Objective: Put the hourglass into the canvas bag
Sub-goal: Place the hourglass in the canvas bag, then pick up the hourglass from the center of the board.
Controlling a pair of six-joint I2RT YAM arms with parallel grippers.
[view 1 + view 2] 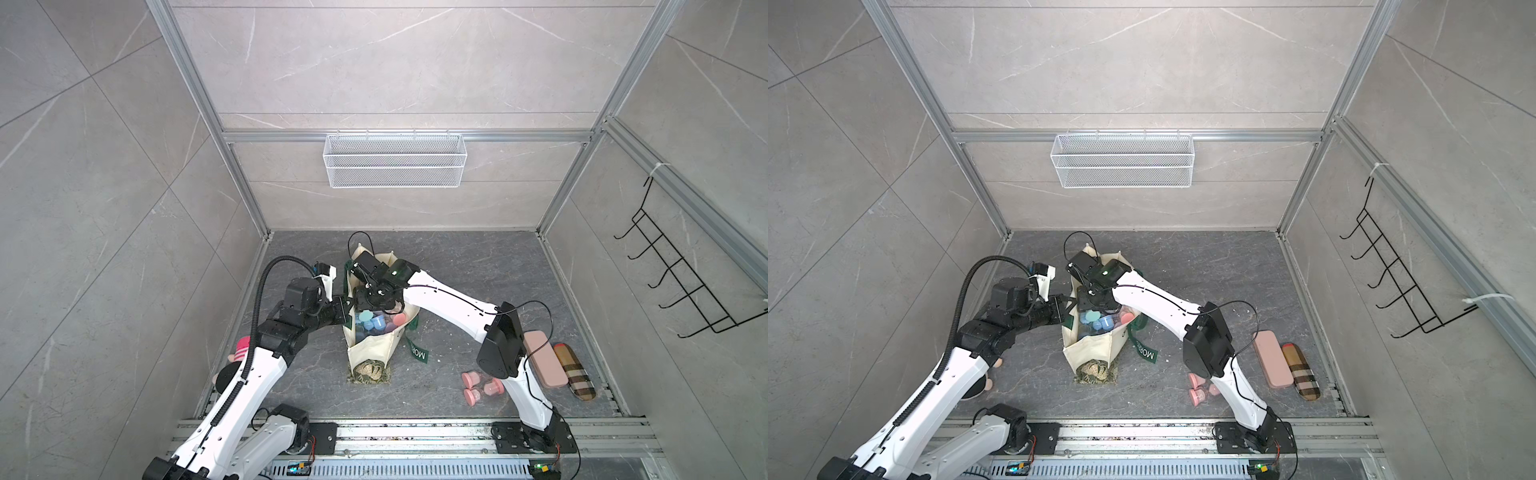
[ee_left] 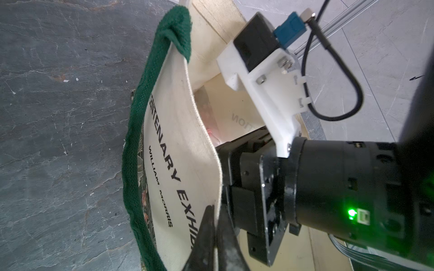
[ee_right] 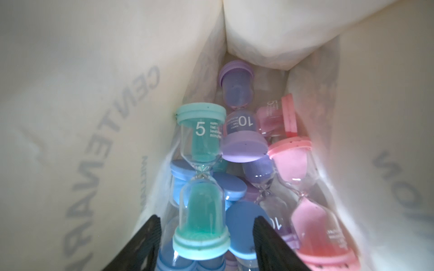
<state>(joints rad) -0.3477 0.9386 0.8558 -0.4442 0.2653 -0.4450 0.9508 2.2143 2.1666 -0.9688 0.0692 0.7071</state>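
Observation:
The cream canvas bag stands upright mid-floor with dark green straps and a green tag. My left gripper is shut on the bag's left rim, with the printed panel pinched between its fingers. Reaching down inside the bag, my right gripper is open. A teal hourglass lies between its fingers with a gap on each side, on top of several blue, purple and pink hourglasses. In both top views the right wrist covers the bag's mouth.
Two or three pink hourglasses lie on the floor by the right arm. A flat pink case and a plaid case sit at the right edge. A pink striped object shows behind the left arm. A wire basket hangs on the back wall.

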